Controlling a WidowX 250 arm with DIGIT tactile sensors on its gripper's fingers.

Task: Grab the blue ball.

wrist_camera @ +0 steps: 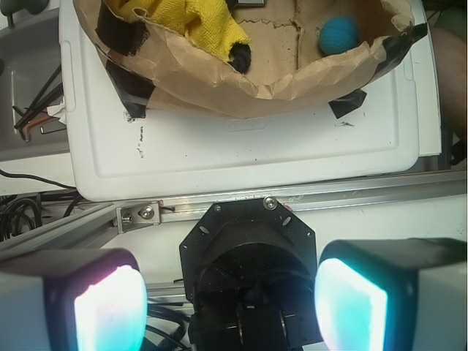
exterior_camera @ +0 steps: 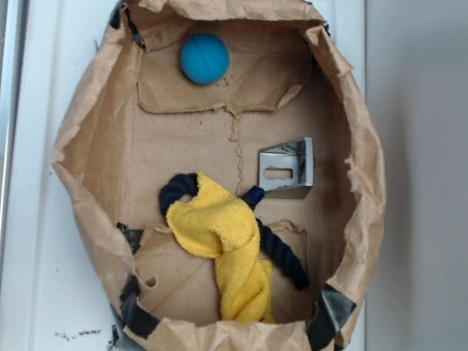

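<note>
None of the grabbing appears done: the small teal-blue, slightly fuzzy ball point(exterior_camera: 204, 58) lies untouched on the floor of the crumpled brown paper basin point(exterior_camera: 88, 137), in the far corner by the wall as the exterior view shows it, well apart from everything else inside. In the wrist view the same ball point(wrist_camera: 339, 35) sits at the top right, just behind the paper rim, while the pincer point(wrist_camera: 230, 300) is at the bottom of that picture, above the robot's black base plate point(wrist_camera: 248, 248) and an aluminium rail point(wrist_camera: 139, 213) and outside the white plastic tray point(wrist_camera: 241, 157) that carries the basin. Its two pale pads, one of the fingers point(wrist_camera: 110, 307) at each side, stand wide apart with nothing between them, so it is open and empty. Elsewhere in the basin lie a folded yellow cloth point(exterior_camera: 223, 241) draped over a dark navy rope point(exterior_camera: 284, 255), and a bent shiny metal bracket point(exterior_camera: 287, 167) near the middle, clear of the ball. As I judge it, the whole job is left: carry the pincer over the paper wall, bring it down around the ball without snagging the rim, then close and lift.
</note>
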